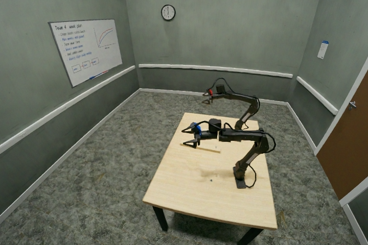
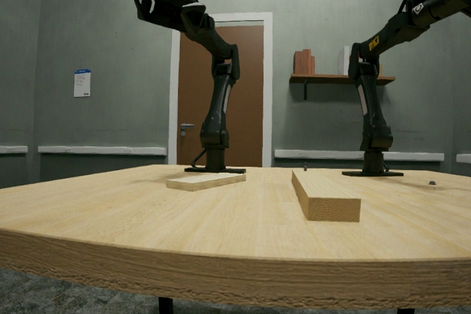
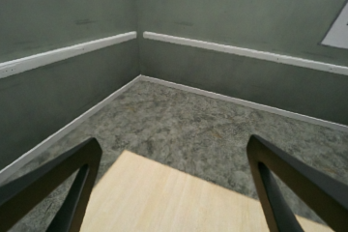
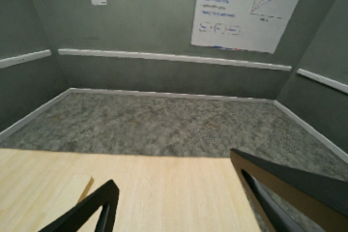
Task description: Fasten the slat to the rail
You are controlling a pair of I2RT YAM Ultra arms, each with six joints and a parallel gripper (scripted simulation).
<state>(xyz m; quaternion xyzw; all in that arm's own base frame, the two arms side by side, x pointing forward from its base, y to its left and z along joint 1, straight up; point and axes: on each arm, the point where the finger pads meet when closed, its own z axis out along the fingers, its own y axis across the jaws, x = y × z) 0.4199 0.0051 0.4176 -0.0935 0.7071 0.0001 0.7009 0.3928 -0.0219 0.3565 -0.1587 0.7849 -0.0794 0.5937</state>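
The thick wooden rail [image 1: 203,148] [image 2: 323,196] lies on the table [image 1: 204,202] [image 2: 132,222]. A small bolt [image 2: 305,166] stands at its far end. The thin slat [image 2: 204,181] lies flat in front of the right arm's base and is hidden in the top view. The small dark nut [image 1: 211,180] [image 2: 432,182] lies on the table near the left arm's base. My left gripper [image 1: 183,137] [image 3: 171,142] is open and empty, raised over the table's edge. My right gripper [image 1: 203,98] [image 4: 171,170] is open and empty, high over the far edge. The right wrist view shows an end of the rail [image 4: 71,193].
The left arm's base [image 2: 373,172] and the right arm's base [image 2: 215,169] stand on the table's door side. The left wrist view shows a table corner [image 3: 158,203] with floor beyond it. A shelf [image 2: 339,78] hangs on the door wall.
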